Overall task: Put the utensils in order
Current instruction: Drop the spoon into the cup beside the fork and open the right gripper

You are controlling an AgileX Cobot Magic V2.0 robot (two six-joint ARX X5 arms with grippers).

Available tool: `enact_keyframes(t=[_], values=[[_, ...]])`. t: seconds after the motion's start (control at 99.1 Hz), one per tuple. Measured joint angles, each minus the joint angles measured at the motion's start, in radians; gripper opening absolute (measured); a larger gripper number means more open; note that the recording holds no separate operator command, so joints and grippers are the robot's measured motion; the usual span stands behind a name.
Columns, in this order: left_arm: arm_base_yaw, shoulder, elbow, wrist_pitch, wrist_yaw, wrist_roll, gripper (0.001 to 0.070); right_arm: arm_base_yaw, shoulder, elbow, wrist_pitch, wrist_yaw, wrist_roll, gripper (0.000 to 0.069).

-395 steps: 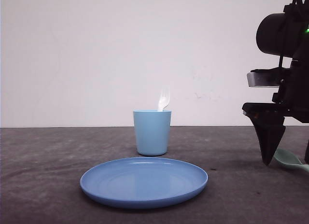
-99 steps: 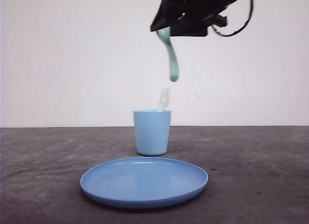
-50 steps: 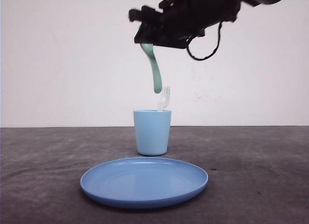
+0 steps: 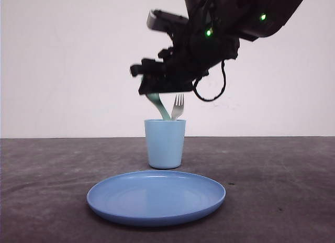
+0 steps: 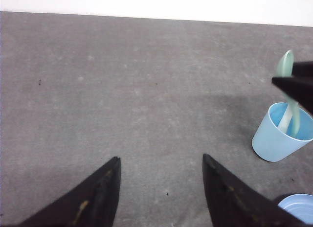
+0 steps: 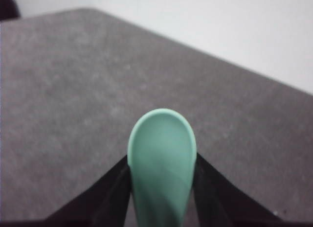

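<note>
- We see the grey table running left to right under everything, with a plain white wall at the far side.
- We have the right arm coming in from the upper right, green lights lit on its dark body, reaching down and left over the middle of the table.
- We spot the round blue plate lying flat at the near centre, nothing on it.
- We find the light blue cup standing upright just beyond the plate, apart from it.
- We catch the right gripper directly above the cup's rim, its fingers pressed against both sides of the spoon, pinching it by the bowl end.
- We watch the left gripper in its own wrist view, fingers spread wide with bare table between them, well to the left of the cup.
- We see the mint-green spoon hanging bowl-up from the right gripper, its handle slanting down to the right and dipping past the cup's rim near the middle of the cup.
- We note the white fork standing in the cup, tines up above the rim, just right of the spoon's handle; whether the two touch, we cannot tell.
</note>
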Motion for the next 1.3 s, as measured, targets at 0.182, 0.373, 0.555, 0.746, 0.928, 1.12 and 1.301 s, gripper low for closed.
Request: enact_keyframes(t=[0.182,0.373,0.555,0.746,0.928,1.12,1.301], values=[[0.000,0.000,0.000,-0.001,0.000,0.000,0.0317,0.002,0.011,0.000,-0.022,0.000,-0.020,0.0197],[0.000,0.000,0.000,-0.001,0.000,0.000,0.0317,0.004,0.014,0.000,-0.051,0.000,-0.027,0.0197],[0.000,0.000,0.000,-0.001,0.000,0.000,0.0317,0.006,0.014,0.000,-0.051,0.000,-0.027,0.0293],[0.000,0.000,0.000,-0.001,0.000,0.000,0.0317,0.010,0.014,0.001,-0.042,0.000,-0.027,0.0466],[0.000,0.000,0.000,-0.001,0.000,0.000,0.0317,0.011,-0.040,0.003,-0.090,0.000,-0.026,0.0489],[0.000,0.000,0.000,-0.001,0.000,0.000,0.0317,0.011,-0.259,0.010,-0.251,0.001,-0.023,0.0490],[0.000,0.000,0.000,-0.001,0.000,0.000,0.0317,-0.010,-0.421,0.013,-0.509,0.001,-0.002,0.0490]])
